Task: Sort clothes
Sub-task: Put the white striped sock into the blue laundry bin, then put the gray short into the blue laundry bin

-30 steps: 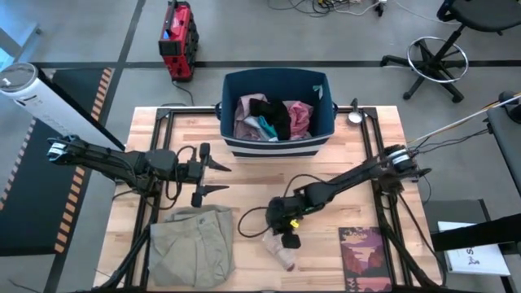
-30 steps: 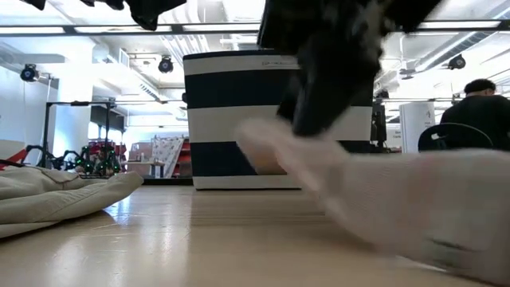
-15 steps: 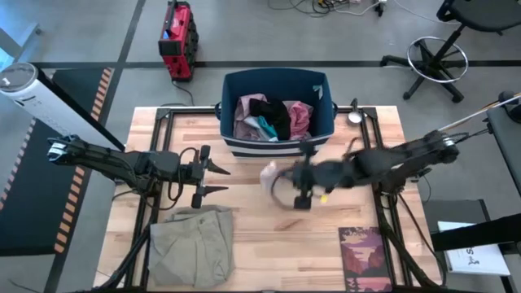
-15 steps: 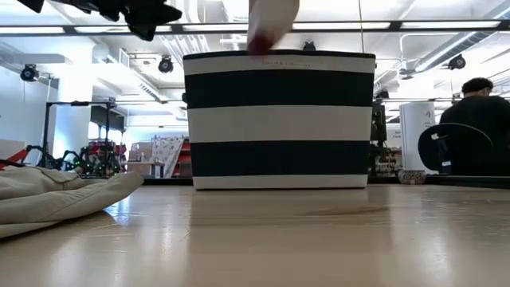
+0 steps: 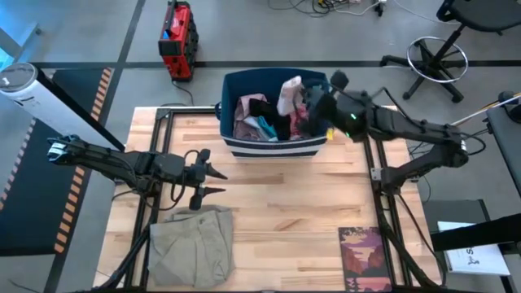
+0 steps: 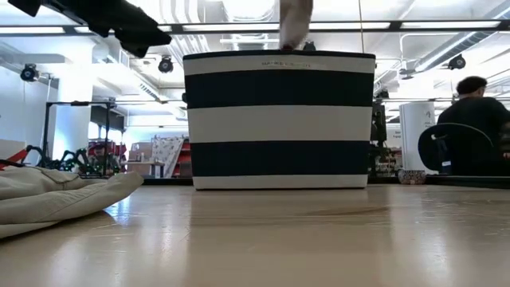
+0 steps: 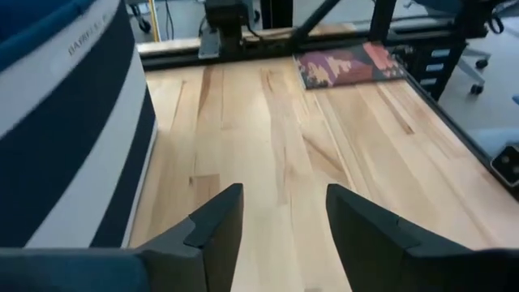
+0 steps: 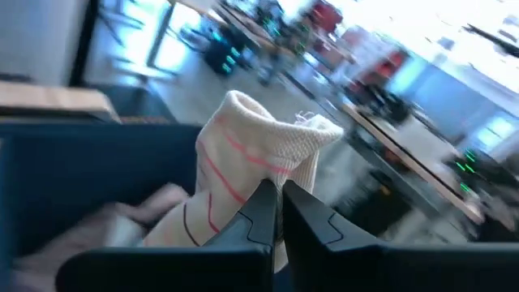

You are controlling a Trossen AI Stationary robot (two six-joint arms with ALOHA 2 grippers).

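High view: sock (image 5: 289, 94) over bin (image 5: 232, 140) (trousers (image 5: 194, 244) apart)

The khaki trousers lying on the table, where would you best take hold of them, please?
Probably at the bunched upper edge of the khaki trousers, coming straight down from above: they lie flat, and the raised folds there give grip. The open left pincer hovers nearest.

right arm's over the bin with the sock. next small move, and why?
Probably open the right gripper. It is shut on the sock, which hangs above the navy bin already holding other clothes, so letting go should drop it in. The left gripper waits open over the table.
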